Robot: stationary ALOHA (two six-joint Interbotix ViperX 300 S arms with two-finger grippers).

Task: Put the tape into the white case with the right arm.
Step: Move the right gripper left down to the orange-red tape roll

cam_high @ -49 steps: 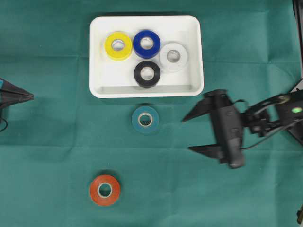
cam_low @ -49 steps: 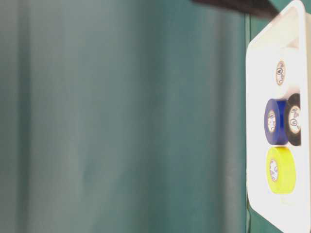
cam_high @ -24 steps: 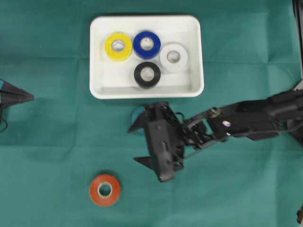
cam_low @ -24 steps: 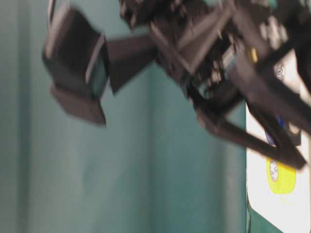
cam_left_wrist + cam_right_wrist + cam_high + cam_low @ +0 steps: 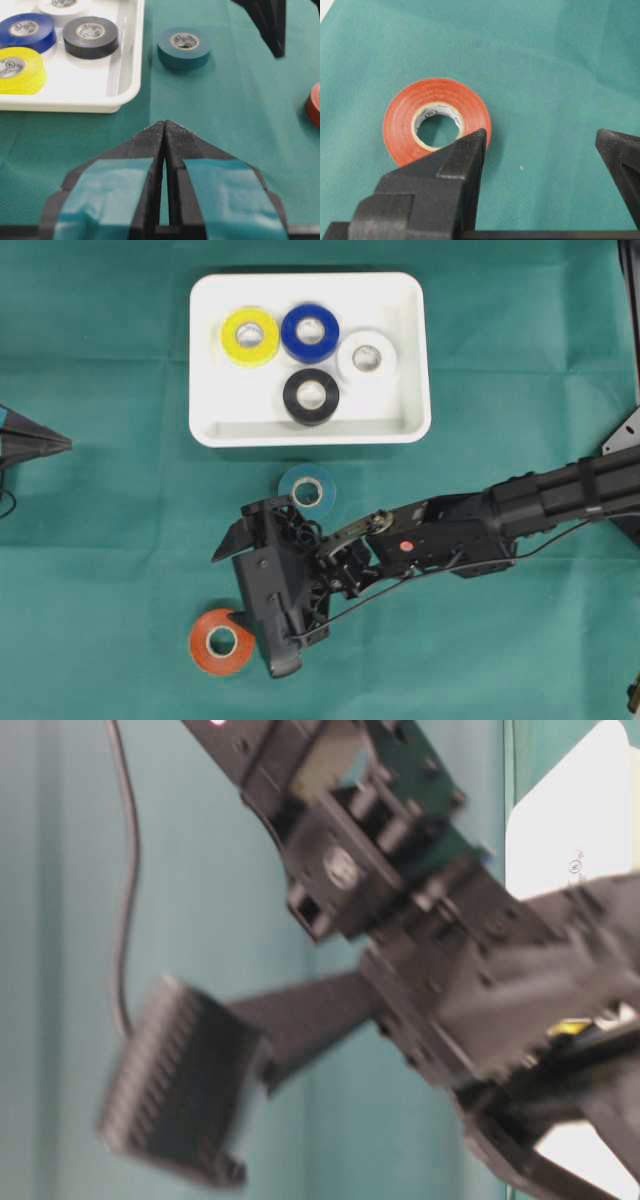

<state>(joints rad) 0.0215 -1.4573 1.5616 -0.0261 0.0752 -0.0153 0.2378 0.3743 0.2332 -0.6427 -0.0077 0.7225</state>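
Orange-red flat vinyl tape roll (image 5: 221,641) is lying on the green cloth at about eight o'clock from the all-black right gripper (image 5: 545,150), whose jaws are standing wide and holding nothing; one fingertip is overlapping the roll's rim in the wrist view. That arm is much the nearer. At twelve o'clock, the shallow white plastic case (image 5: 410,360) is holding yellow, blue, white and black rolls; a teal roll (image 5: 306,490) is lying just outside it. The teal-patched left gripper (image 5: 164,137) is pinched closed, well apart.
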